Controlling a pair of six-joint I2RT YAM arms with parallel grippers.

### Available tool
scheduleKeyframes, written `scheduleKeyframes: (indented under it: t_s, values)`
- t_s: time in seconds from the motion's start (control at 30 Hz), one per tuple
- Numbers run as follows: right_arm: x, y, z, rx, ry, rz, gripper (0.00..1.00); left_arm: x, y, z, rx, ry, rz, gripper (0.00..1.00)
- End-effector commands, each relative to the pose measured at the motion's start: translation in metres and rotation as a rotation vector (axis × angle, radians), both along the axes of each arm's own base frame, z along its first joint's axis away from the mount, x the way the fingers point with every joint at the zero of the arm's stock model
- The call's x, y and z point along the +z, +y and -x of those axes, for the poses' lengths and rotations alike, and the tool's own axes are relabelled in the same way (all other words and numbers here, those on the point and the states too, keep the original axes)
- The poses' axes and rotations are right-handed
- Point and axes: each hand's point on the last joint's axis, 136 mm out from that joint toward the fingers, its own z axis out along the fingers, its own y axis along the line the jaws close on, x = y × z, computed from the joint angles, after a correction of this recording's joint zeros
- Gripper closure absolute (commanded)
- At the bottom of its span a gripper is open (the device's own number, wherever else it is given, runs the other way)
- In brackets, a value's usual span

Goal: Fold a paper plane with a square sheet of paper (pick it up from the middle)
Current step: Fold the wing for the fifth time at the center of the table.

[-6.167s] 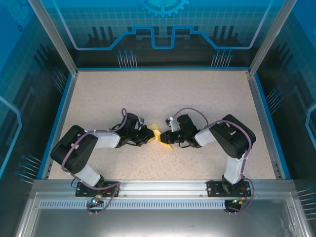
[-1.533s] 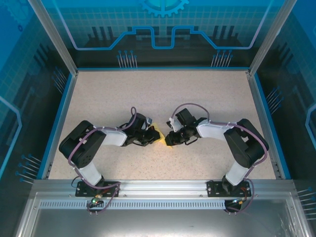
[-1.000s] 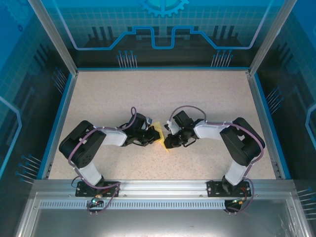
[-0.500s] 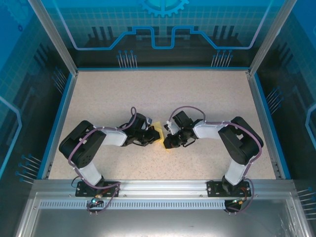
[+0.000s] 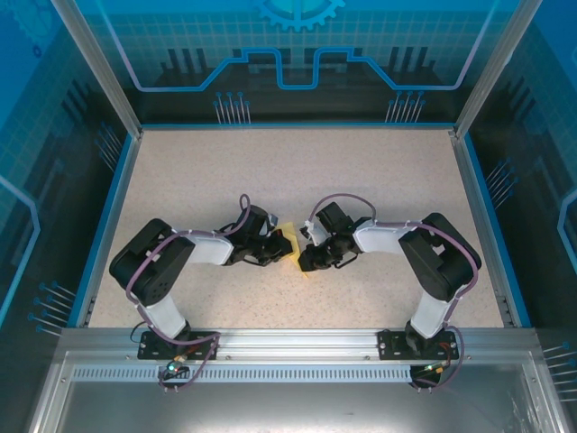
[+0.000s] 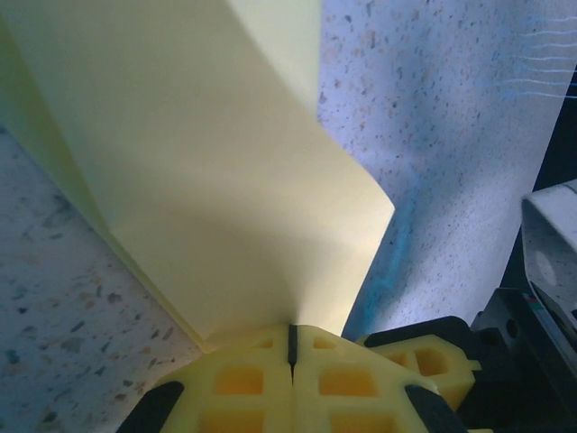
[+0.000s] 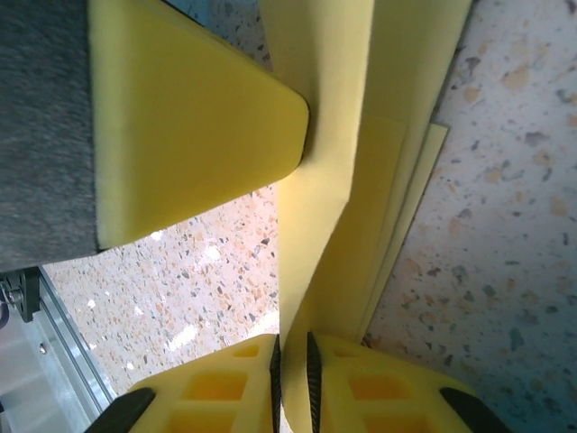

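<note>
The pale-yellow sheet of paper [image 5: 289, 240] is folded into several layers and is held up off the table between both grippers at mid-table. My left gripper [image 5: 280, 246] is shut on one edge of the paper [image 6: 207, 171], its pads [image 6: 239, 379] pressed together at the left gripper's [image 6: 291, 332] tip. My right gripper [image 5: 304, 255] faces it from the right. In the right wrist view a flap of the paper [image 7: 329, 225] runs down between the right gripper's [image 7: 291, 350] jaws, which stand a sliver apart around it. The left gripper's pad [image 7: 180, 126] presses the flap from the side.
Speckled beige table [image 5: 297, 171] inside a blue-walled enclosure, with a metal rail [image 5: 297, 343] along the near edge. Both arms are bent inward, elbows out toward the side walls.
Since 1.5 s ago my right gripper has shifted slightly toward the near edge of the table. The paper and the left arm have barely moved over the last second.
</note>
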Motion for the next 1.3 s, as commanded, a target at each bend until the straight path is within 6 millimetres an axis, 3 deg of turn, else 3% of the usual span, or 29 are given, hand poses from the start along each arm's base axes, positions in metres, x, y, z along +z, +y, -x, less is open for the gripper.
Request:
scheduleKeyframes:
  t_s: [0.0, 0.83, 1.1, 1.27]
  values:
    - [0.006, 0.000, -0.002, 0.004, 0.000, -0.007, 0.86, -0.004, -0.001, -0.002, -0.013, -0.010, -0.027, 0.99]
    - [-0.019, -0.013, 0.010, -0.001, 0.078, 0.073, 0.92, -0.022, 0.005, 0.000, 0.001, 0.029, -0.080, 0.99]
    - [0.021, -0.013, -0.006, -0.046, -0.040, 0.041, 0.81, -0.025, 0.005, 0.001, -0.005, 0.042, -0.091, 0.99]
    - [0.031, -0.015, -0.008, -0.046, -0.106, 0.078, 0.82, -0.024, 0.006, 0.001, -0.008, 0.041, -0.093, 0.99]
